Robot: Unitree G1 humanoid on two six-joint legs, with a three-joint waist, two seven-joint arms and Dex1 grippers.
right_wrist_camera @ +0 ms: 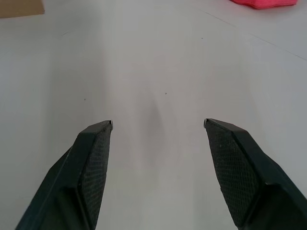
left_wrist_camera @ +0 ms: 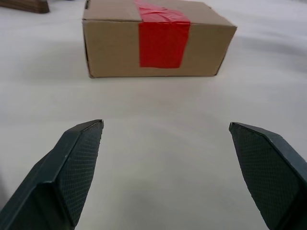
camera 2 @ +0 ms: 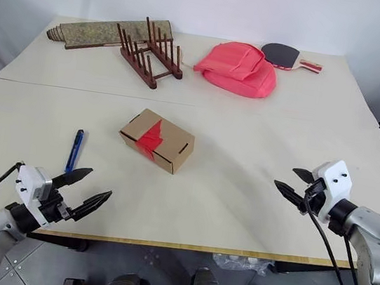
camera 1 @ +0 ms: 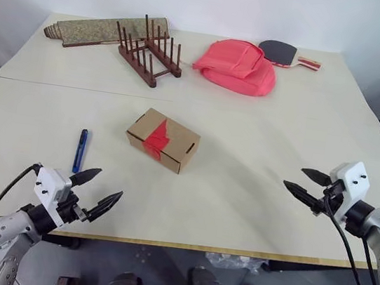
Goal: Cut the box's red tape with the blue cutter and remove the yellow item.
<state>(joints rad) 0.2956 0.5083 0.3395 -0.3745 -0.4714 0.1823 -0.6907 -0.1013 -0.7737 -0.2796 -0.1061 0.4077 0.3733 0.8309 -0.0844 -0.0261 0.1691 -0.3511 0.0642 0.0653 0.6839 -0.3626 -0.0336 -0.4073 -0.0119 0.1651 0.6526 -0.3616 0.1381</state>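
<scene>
A small brown cardboard box [camera 1: 163, 139] lies closed in the middle of the table, with red tape [camera 1: 156, 140] running over its top and down its near side. The slim blue cutter [camera 1: 80, 150] rests flat on the table to the box's left. My left gripper [camera 1: 101, 191] hovers open near the front edge, just short of the cutter, holding nothing; its wrist view faces the box [left_wrist_camera: 158, 40] and tape [left_wrist_camera: 163, 38]. At the right, my right gripper [camera 1: 302, 183] stands open and empty over bare table. The yellow item is hidden.
At the back stand a wooden dish rack [camera 1: 148, 50], a rolled mat [camera 1: 100, 29], a pink-red fabric bag [camera 1: 238, 67] and a table tennis paddle [camera 1: 285, 54]. A seam [camera 1: 77, 88] crosses the table behind the box.
</scene>
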